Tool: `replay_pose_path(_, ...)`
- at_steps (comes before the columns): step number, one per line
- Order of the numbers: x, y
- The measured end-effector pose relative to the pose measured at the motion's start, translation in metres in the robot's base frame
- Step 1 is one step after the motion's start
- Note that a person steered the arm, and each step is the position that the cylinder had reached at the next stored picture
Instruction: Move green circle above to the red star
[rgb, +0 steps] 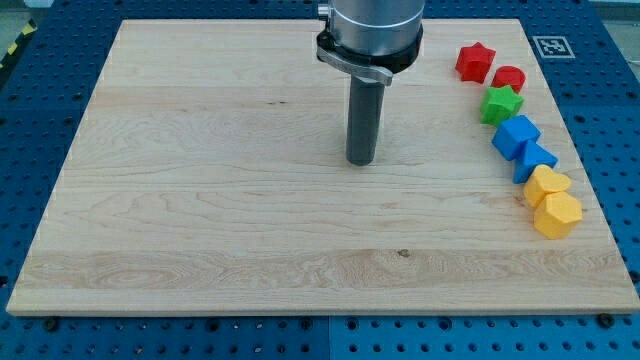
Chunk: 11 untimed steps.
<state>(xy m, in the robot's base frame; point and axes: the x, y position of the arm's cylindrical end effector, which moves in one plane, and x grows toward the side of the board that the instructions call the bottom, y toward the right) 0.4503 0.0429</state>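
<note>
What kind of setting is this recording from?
Most likely a robotics lab bench. A wooden board lies on a blue perforated table, a printed marker tag sits at the board's corner, and my tip rests mid-board, well apart from the coloured blocks lined along the view's right.

One camera looks down across the board (200, 200).

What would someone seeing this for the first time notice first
First, the dark rod coming down from the view's top centre, my tip resting on the bare wooden board far from every block. Next, the curved row of blocks along the view's right edge: red star, red block, green star, two blue blocks, two yellow blocks. No green circle is visible.
</note>
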Motion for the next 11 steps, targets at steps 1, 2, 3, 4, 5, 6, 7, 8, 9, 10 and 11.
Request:
replay_pose_path(1, -0.003, 0.005)
replay_pose_path(2, -0.011, 0.005)
replay_pose_path(3, -0.022, 0.005)
replay_pose_path(4, -0.035, 0.005)
replay_pose_path(5, -0.055, 0.005)
replay_pose_path(6, -0.078, 0.005)
replay_pose_path(7, -0.104, 0.005)
replay_pose_path(8, -0.13, 0.005)
replay_pose_path(9, -0.154, 0.005)
replay_pose_path(10, -0.175, 0.005)
replay_pose_path(11, -0.2, 0.005)
